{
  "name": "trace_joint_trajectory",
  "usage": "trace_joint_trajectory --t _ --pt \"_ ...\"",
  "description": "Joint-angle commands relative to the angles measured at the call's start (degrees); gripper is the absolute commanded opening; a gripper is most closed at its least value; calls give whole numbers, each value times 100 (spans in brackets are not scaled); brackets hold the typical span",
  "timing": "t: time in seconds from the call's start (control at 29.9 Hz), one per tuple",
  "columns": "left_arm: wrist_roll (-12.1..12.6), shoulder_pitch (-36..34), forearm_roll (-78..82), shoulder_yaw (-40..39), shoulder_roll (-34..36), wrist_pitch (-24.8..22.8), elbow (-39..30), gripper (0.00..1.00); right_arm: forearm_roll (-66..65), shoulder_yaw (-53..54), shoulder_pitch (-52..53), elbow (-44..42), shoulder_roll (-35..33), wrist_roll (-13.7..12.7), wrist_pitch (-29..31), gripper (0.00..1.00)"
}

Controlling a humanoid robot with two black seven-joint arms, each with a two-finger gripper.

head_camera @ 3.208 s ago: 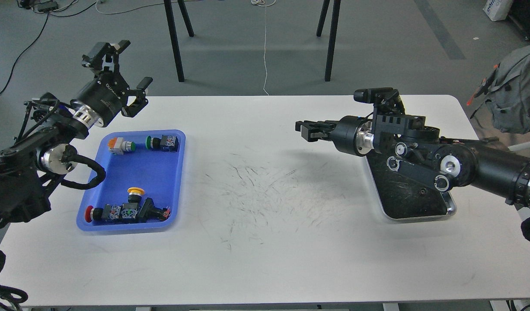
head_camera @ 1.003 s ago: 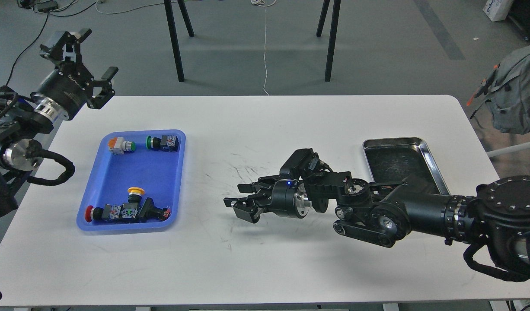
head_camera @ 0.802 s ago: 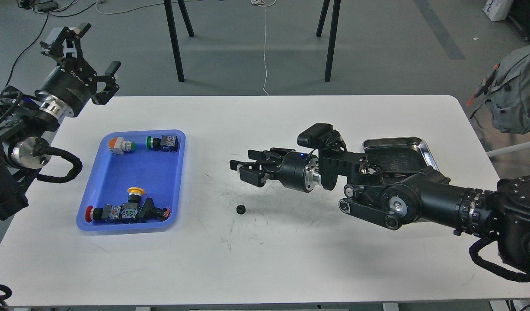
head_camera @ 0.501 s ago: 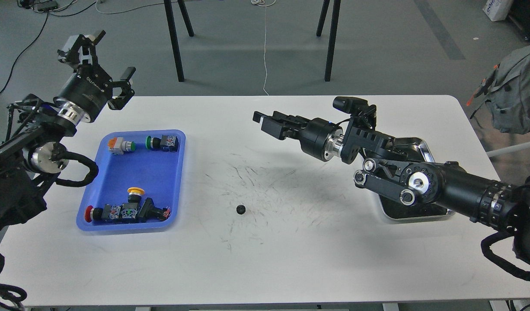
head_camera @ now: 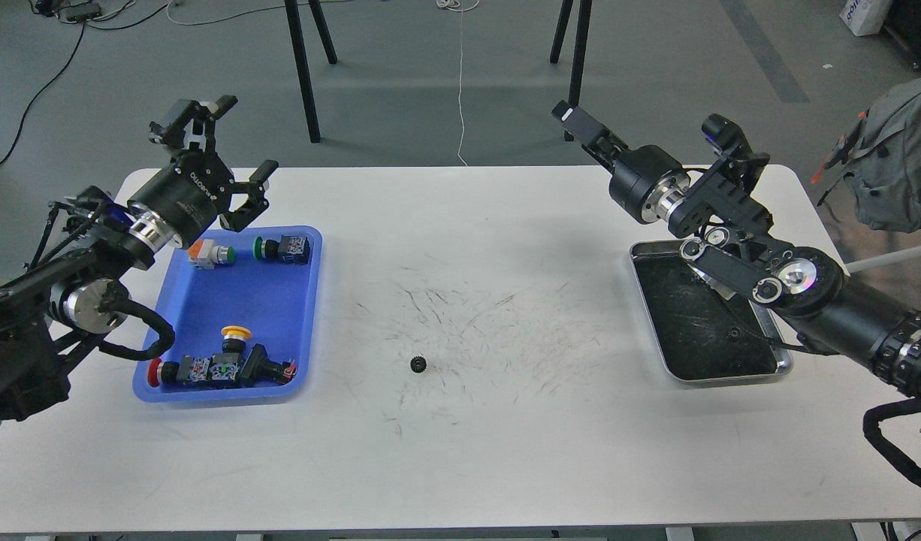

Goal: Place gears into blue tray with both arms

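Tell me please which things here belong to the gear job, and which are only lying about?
Belong to the job:
- gear, alone on the white table
- blue tray
- left claw, open
- right claw

Only lying about:
- push-button switches inside the blue tray
- silver tray
- grey backpack past the table's right edge

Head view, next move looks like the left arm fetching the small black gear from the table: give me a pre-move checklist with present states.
1. Small black toothed gear lies free on the white table, nothing touching it: ok.
2. Left gripper open and empty: ok.
3. Right gripper raised well away from the gear: ok; open or shut: cannot tell.
4. Shallow blue plastic tray has bare floor in its middle for a drop: ok.
5. Gear already in the blue tray: not ok; it lies on the table to the tray's right.
6. More gears in the silver metal tray: cannot tell; a small dark speck shows.
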Motion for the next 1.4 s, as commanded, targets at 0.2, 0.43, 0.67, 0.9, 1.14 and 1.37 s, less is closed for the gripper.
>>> trace_joint_trajectory --t 0.2,0.43,0.67,0.9,1.14,1.37 --pt "0 -71 1788 836 1118 657 -1948 100 1 97 -159 0 -3 8 -1 74" --pt "0 -115 2572 1417 1865 1351 -3258 100 1 202 -229 8 -12 8 -28 74" --pt "0 -80 2616 1479 2147 2450 -3490 100 9 553 -360 8 -135 0 -36 74" --pt "0 -168 2651 1672 2227 2707 -3534 100 149 1273 -861 17 -214 -1 -28 81" --pt "0 -168 4362 1681 2587 2583 -3771 100 1343 1801 -1230 43 -443 8 25 89" --pt "0 -194 5865 1707 2736 2592 -4043 100 1793 1986 -1564 43 -399 17 -36 91"
